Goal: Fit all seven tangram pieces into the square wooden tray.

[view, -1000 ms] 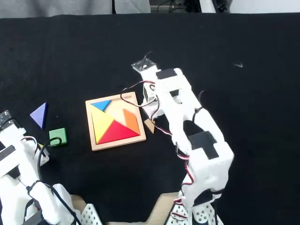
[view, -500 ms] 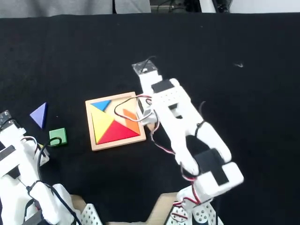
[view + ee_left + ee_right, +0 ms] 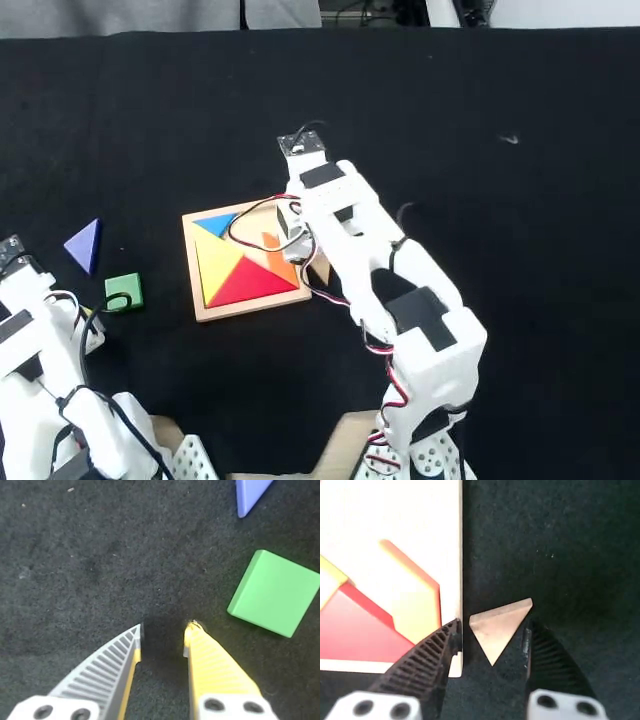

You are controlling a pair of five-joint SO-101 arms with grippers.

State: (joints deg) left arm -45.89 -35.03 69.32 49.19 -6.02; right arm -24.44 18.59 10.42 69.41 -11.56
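Straddling the tan triangle beside the tray, the right tool stands open, apex pointing wristward.

Black table under wooden tray, purple triangle, green square, tan triangle.

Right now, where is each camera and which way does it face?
High: fixed overhead, looks down on tray; left arm, right arm show.
Left wrist: looks down past open left gripper at green square.
Right wrist: looks down past open right gripper at tan triangle beside tray.
Shared: high and right wrist, tray; high and left wrist, green square.
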